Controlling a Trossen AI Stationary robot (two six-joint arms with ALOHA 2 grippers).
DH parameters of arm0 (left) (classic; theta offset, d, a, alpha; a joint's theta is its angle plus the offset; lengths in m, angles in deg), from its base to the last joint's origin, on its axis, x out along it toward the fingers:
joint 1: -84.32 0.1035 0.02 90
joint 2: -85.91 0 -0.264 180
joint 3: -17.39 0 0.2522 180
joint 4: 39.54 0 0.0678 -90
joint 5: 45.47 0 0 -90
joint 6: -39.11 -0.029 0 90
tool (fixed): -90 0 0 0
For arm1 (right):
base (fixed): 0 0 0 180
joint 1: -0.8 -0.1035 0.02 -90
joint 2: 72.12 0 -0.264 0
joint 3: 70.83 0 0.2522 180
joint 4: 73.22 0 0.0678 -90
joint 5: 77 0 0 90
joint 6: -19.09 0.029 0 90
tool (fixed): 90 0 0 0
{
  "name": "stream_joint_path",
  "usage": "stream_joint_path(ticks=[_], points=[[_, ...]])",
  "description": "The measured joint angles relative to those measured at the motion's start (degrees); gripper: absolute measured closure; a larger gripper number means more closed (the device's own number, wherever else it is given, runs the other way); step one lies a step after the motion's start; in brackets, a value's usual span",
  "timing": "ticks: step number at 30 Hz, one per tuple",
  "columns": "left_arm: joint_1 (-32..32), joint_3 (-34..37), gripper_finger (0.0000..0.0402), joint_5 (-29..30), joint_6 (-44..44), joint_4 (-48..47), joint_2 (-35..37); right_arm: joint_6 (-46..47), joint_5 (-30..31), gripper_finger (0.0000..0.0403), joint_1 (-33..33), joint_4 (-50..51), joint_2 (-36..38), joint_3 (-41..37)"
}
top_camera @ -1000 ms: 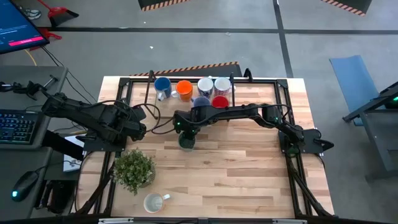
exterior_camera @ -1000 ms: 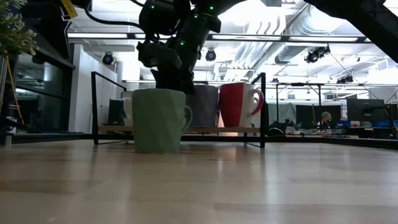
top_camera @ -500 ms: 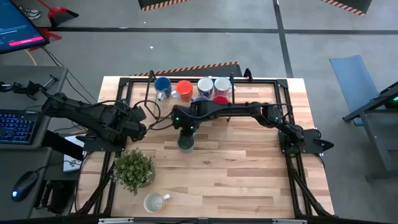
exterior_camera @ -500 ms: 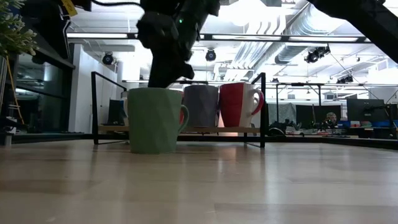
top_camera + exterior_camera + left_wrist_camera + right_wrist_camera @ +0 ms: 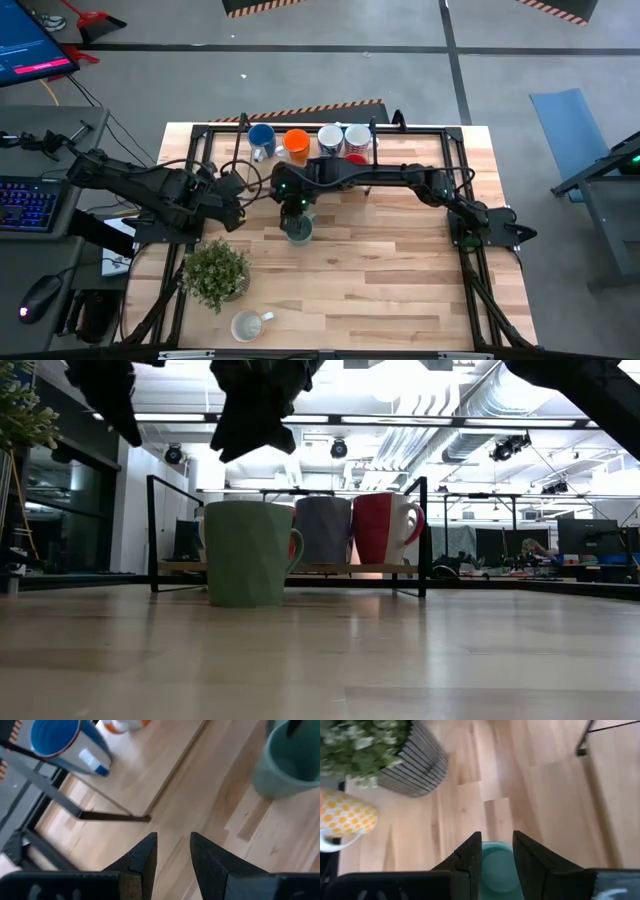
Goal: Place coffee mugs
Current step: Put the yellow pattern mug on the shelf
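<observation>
The faceted sage-green ceramic mug [image 5: 249, 553] is standing upright on the pale wooden worktop [image 5: 380, 270], mouth facing up and its long axis vertical, just in front of the black wire rack [image 5: 290, 570]. In the low view its handle is pointing toward the rack's red mug side. The right gripper [image 5: 496, 851] is hovering directly above the green mug's open mouth, its two dark fingers slightly apart and holding nothing; in the low view it is hanging clear of the rim.

Inside the rack, a glossy red ceramic mug [image 5: 383, 527] and a slate-blue faceted mug [image 5: 325, 529] are standing upright side by side, the red one's handle pointing away from its neighbour. In the overhead view a blue mug [image 5: 261, 139], an orange mug [image 5: 296, 144], a white mug [image 5: 330, 139] and a grey-patterned mug [image 5: 358, 138] are lining the rack's far row, all with mouths up.

The left gripper [image 5: 173, 851] is waiting over the worktop near the rack's left corner, its fingers a little apart and empty, with the blue mug and the green mug ahead of it.

A cream mug dotted with yellow [image 5: 248, 325] is sitting upright near the worktop's front edge, beside a leafy plant in a ribbed grey pot [image 5: 215, 273].
</observation>
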Motion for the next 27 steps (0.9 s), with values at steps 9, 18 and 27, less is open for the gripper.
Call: stream_joint_path(ticks=[9,18,27], points=[[0.00,0.00,0.0293,-0.02,0.00,6.43,-0.02,-0.48,-0.76,0.0314,-3.41,1.41,-0.02,0.00],[0.00,0.00,0.0293,-0.02,0.01,7.57,-0.02,1.89,-0.44,0.0314,-5.61,1.83,-0.02,0.00],[0.00,0.00,0.0293,-0.02,0.04,7.54,-0.02,2.87,-4.92,0.0314,-8.10,6.50,0.08,0.00]])
